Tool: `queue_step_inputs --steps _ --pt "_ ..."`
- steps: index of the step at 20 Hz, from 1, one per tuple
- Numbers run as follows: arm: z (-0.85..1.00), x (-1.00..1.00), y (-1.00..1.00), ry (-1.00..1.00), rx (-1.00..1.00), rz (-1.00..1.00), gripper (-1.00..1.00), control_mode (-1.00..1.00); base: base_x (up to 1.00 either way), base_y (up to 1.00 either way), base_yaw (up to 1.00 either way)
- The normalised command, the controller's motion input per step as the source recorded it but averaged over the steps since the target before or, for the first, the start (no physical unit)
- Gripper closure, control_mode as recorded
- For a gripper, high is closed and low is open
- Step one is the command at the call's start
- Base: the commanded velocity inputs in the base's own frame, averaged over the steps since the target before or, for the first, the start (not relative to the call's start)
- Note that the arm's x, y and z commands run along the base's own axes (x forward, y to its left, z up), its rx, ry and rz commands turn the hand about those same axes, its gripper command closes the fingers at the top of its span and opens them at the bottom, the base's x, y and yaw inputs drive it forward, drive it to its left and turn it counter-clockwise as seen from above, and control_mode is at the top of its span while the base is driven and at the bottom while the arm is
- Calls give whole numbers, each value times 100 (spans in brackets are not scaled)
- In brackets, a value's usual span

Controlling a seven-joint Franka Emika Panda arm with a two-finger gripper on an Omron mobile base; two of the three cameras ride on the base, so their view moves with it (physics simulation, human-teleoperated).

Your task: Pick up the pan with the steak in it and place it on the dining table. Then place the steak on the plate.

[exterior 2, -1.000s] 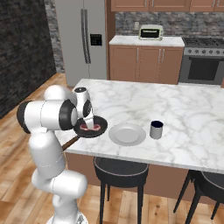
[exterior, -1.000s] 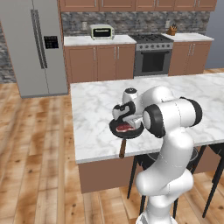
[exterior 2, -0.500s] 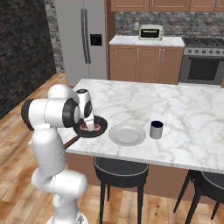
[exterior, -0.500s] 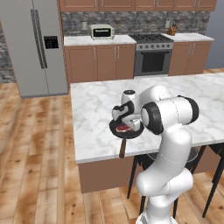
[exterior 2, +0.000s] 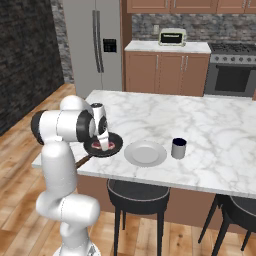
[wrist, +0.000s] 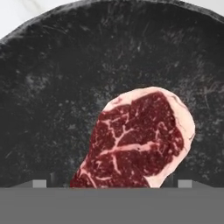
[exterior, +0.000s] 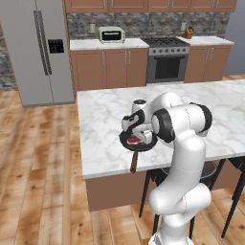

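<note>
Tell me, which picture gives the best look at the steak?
The hand view: the steak lies close up on the black pan, red with white fat streaks, its lower edge cut off. In the left and right base views it is just a small pink patch in the pan, partly behind the gripper.

The steak's [wrist: 138, 140] lower end is cut off in the hand view, and the pan's [wrist: 57, 87] rim runs past the edges.

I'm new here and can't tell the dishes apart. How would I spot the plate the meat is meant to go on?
Find the big marble-topped dining table in the middle of the kitchen. On its near edge, the plate lies between the black pan holding the steak and a small grey mug. It is the only flat, round, white dish there, and it has nothing on it.
</note>
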Motion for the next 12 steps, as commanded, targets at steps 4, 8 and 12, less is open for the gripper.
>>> queue_step_inputs --steps 4,8,12 --pt "-19 28 0 5 0 -3 -100 -100 0 0 0" --pt "-29 8 0 7 0 -2 -100 -100 0 0 0" --pt "-33 0 0 8 -1 -3 -100 -100 0 0 0"
